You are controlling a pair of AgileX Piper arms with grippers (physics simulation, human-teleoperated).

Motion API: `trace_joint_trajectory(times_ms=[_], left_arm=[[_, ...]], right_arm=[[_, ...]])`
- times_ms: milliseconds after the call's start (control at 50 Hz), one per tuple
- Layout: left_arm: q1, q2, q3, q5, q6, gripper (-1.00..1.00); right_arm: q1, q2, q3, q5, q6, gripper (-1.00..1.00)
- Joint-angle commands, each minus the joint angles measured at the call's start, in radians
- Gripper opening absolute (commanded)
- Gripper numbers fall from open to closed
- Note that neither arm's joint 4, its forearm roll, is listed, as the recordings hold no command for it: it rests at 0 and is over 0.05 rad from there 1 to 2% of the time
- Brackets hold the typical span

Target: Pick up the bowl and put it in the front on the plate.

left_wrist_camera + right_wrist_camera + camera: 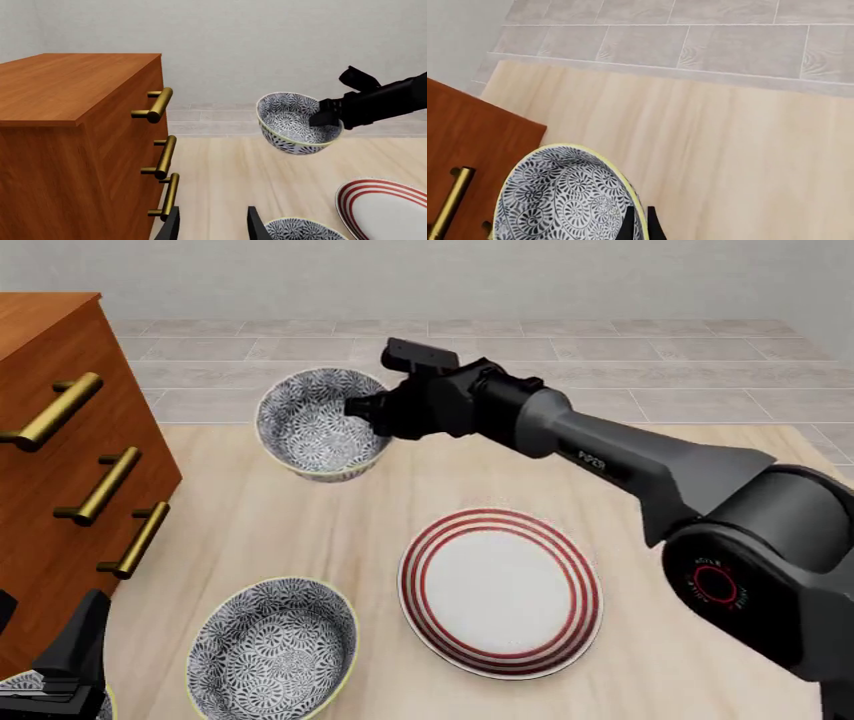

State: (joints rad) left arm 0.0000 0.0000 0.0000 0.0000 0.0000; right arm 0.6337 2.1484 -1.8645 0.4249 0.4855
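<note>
Your right gripper (pixel 376 406) is clamped on the rim of the bowl (pixel 318 425), held tilted above the table's far side (well beyond the plate (pixel 501 590)). Your left gripper (pixel 212 225) stands apart, holding nothing.

The bowl (pixel 318 424), deep and round, white with dense blue-grey floral pattern and a pale yellow rim, hangs tilted off the table, its rim pinched by the right gripper (pixel 375 410). The plate (pixel 501 590), flat, white with 3 red rings, lies on the table below and nearer than that gripper.
</note>
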Motion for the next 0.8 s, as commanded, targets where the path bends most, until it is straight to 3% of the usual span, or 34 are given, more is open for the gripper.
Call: trace_joint_trajectory(times_ms=[20, 800], left_arm=[[0.0, 0.0, 0.0, 0.0, 0.0, 1.0], [0.0, 0.0, 0.0, 0.0, 0.0, 1.0]], right_arm=[[-0.012, -0.13, 0.145, -0.032, 0.013, -1.0], [-0.045, -0.452, 0.593, -0.159, 0.054, -1.0]])
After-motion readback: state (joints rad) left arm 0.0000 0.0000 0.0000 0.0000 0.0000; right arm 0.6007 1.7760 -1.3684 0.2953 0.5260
